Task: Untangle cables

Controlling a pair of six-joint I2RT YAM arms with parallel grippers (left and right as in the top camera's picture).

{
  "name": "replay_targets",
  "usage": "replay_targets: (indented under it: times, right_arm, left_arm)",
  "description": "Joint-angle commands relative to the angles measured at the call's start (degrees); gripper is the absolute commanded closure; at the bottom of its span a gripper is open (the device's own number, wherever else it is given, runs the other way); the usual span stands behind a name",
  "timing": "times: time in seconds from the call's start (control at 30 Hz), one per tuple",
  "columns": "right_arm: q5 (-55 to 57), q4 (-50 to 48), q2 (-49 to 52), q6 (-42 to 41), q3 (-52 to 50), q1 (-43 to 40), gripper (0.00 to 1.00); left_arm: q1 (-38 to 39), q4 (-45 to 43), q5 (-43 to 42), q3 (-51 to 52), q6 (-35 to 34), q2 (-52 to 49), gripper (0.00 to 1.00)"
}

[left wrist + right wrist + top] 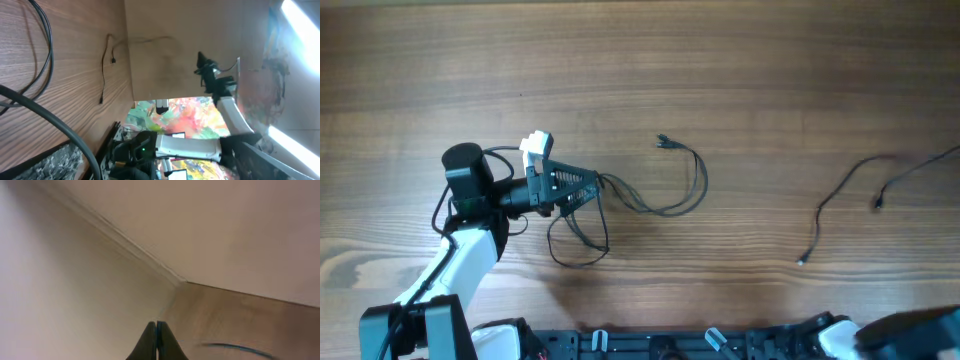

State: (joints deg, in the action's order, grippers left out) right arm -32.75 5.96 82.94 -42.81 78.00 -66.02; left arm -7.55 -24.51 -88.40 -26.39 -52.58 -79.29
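- L claw [588,186]: tips right at tangled cables [704,182]; loops spread ahead of & below it on bench [740,60]. Can't tell if gripping.
- Other cords [820,208]: far right, well apart.
- R claw [156,327]: tips pressed together, nothing between.

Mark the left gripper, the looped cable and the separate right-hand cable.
left gripper [596,183]: overhead view, between its fingertips.
looped cable [705,180]: overhead view, the loop's right bend.
separate cable [820,210]: overhead view, its lower stretch.
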Motion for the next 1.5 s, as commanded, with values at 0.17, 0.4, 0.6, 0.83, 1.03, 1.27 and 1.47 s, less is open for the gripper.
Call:
replay_targets:
  times: [0.17,0.4,0.6,0.83,1.03,1.27,1.47]
  right_arm:
    - [-12.24,-1.68,8.48,-10.43,0.42,-4.26,0.91]
    - [18.69,41.46,13.53,-9.62,0.26,6.25,0.02]
    - [21.66,46.64,16.0,-18.53,-2.05,18.38,0.0]
    - [39.95,41.42,20.33,-21.59,-4.55,28.2,0.0]
    - [42.95,42.29,24.68,-29.99,-4.57,28.17,0.01]
    - [33.99,29.79,32.74,-12.31,-4.57,28.2,0.07]
    - [29.99,25.99,36.57,-7.78,-4.57,28.35,0.28]
  left_arm:
    - [0.26,-0.11,-0.26,0.37,1.4,-0.39,0.0]
    - [0.26,-0.07,0.17,0.37,1.36,-0.39,0.0]
    - [0.26,1.84,0.87,0.37,1.38,-0.39,0.0]
    - [0.26,1.84,0.85,0.37,1.16,-0.39,0.0]
    - [0.26,2.29,0.87,0.37,1.18,-0.39,0.0]
    - [0.26,2.29,1.05,0.37,1.16,-0.39,0.0]
    - [0.28,2.51,2.05,0.37,1.16,-0.39,0.0]
